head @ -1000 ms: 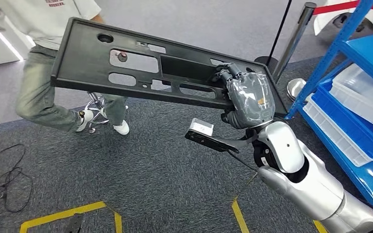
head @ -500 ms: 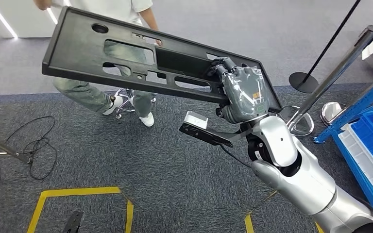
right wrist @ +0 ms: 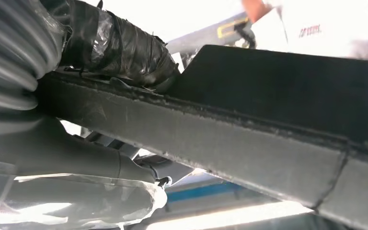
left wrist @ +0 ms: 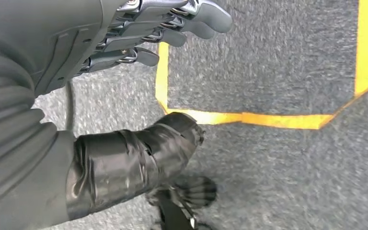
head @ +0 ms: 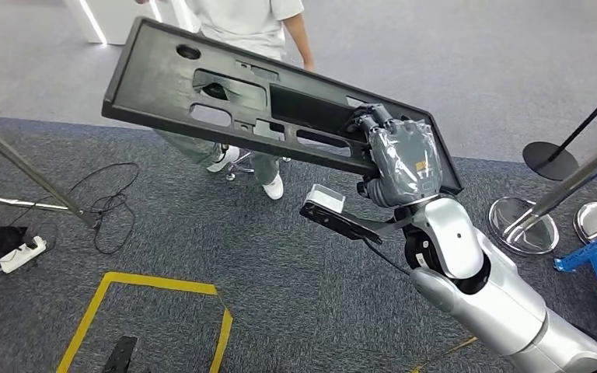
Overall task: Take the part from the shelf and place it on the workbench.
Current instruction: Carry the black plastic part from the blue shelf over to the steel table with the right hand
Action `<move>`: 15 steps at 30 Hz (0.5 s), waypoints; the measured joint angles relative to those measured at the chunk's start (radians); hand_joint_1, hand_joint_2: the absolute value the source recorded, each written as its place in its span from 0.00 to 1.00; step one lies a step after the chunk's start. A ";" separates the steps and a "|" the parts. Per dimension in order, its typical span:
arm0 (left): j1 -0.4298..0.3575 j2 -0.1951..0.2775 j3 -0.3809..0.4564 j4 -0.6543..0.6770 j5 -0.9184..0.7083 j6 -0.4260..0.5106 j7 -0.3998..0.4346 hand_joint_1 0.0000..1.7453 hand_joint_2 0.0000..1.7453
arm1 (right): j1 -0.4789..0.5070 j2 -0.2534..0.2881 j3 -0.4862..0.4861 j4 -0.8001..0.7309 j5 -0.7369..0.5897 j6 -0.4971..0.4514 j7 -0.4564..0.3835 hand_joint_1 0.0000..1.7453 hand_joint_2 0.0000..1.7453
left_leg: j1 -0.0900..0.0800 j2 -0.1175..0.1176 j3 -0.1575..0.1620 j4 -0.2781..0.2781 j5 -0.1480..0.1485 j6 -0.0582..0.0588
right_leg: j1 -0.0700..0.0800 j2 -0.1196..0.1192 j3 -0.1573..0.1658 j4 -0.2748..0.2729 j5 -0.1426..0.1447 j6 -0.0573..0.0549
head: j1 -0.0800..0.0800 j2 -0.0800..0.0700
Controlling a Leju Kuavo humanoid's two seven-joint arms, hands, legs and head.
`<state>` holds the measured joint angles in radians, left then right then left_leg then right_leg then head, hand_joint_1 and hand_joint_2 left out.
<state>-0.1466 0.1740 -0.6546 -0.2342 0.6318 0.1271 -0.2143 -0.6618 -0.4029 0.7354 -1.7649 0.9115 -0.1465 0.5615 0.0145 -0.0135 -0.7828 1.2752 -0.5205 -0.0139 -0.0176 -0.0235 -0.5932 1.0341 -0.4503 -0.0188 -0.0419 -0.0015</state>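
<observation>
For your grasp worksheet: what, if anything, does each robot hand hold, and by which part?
The right hand grips the black panel at its near right end, along the edge. The left hand holds nothing, its fingers loosely extended.

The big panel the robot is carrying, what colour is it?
The panel is plain black, held up by the right hand. The head view shows it best.
</observation>
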 joint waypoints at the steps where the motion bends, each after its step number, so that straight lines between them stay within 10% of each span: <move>1: -0.002 0.000 0.000 0.000 -0.002 0.000 -0.002 0.00 1.00 | 0.013 -0.007 -0.003 -0.007 0.000 0.000 0.002 1.00 1.00 | 0.003 0.005 -0.011 0.020 0.002 -0.002 | 0.000 -0.014 0.002 0.000 -0.003 0.001 | 0.000 0.000; 5: -0.006 0.004 0.000 0.000 -0.002 0.000 -0.005 0.00 1.00 | 0.035 -0.027 -0.010 -0.030 0.000 0.000 0.006 1.00 1.00 | -0.002 0.060 0.099 -0.186 0.099 0.006 | 0.002 -0.059 0.018 0.000 -0.016 0.012 | 0.000 0.000; 9: -0.014 0.008 0.000 0.000 -0.003 -0.001 -0.008 0.00 1.00 | 0.040 -0.040 -0.019 -0.048 0.000 0.000 0.007 1.00 1.00 | -0.016 0.063 0.132 -0.252 0.105 0.031 | 0.010 -0.097 0.033 -0.010 -0.026 0.033 | 0.001 0.000; 12: -0.012 0.008 0.000 0.000 -0.002 -0.008 -0.014 0.00 1.00 | 0.045 -0.053 -0.025 -0.060 -0.001 0.002 0.017 1.00 1.00 | -0.008 0.034 0.147 -0.269 0.110 0.048 | 0.006 -0.045 0.019 0.039 -0.062 0.048 | 0.006 0.000; 15: -0.017 0.006 0.000 0.000 -0.005 -0.030 -0.021 0.00 1.00 | 0.058 -0.069 -0.037 -0.071 -0.004 0.012 0.033 1.00 1.00 | -0.007 0.008 0.153 -0.272 0.107 0.063 | 0.005 0.018 -0.085 0.223 -0.132 0.049 | 0.012 0.000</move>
<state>-0.1637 0.1803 -0.6548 -0.2342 0.6267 0.0969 -0.2351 -0.6037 -0.4723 0.6986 -1.8359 0.9075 -0.1341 0.5950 0.0073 -0.0053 -0.6300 1.0035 -0.4132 0.0488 -0.0129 -0.0054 -0.6778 1.2569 -0.5821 0.0301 -0.0303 -0.0015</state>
